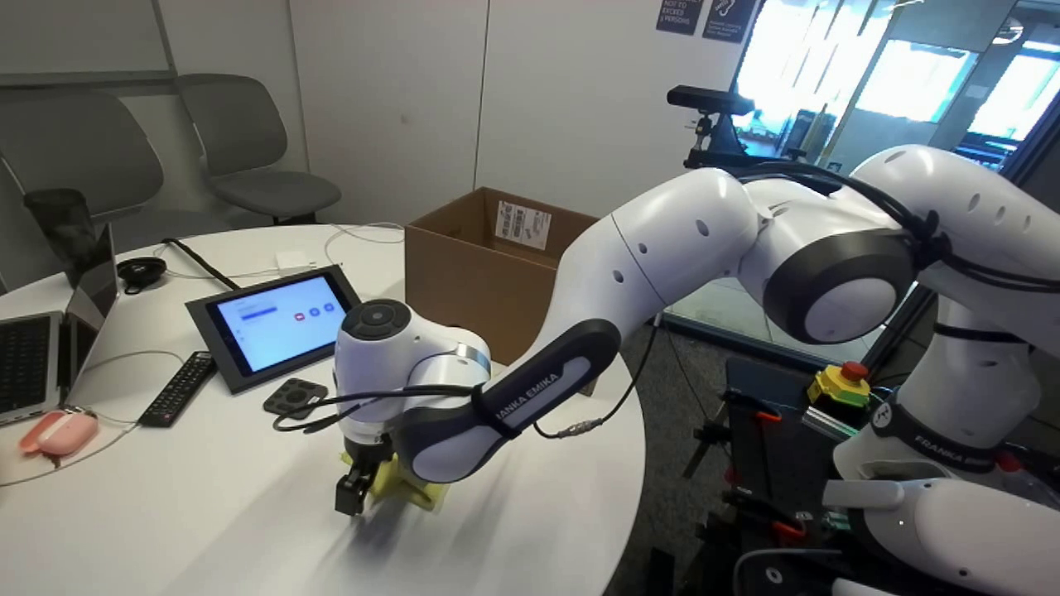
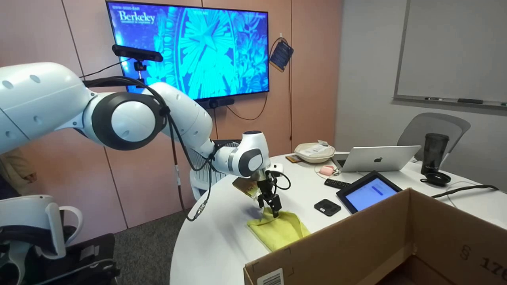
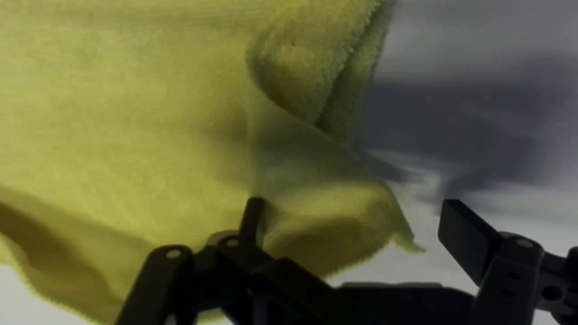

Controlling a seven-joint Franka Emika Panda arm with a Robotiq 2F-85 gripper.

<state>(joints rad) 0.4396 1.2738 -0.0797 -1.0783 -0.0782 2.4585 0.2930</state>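
Observation:
A yellow cloth [image 2: 283,233] lies creased on the white round table, and in the wrist view the same cloth [image 3: 135,113] fills the left side with a folded corner. My gripper [image 3: 356,225] stands open, its fingers wide apart. The left finger pad [image 3: 253,219] is over the cloth; the right one [image 3: 472,239] is past its edge above the bare table. A raised cloth corner reaches into the gap between them, not gripped. In an exterior view the gripper [image 2: 269,208] points down at the cloth's far end. Part of the cloth [image 1: 429,494] is hidden behind the arm in an exterior view.
An open cardboard box [image 1: 464,285] stands near the arm on the table. Around it are a tablet [image 1: 281,323], a dark gadget [image 1: 296,396], a remote [image 1: 178,389], a pink case [image 1: 62,432] and a laptop [image 2: 378,158]. A brownish flat item [image 2: 244,185] lies behind the gripper.

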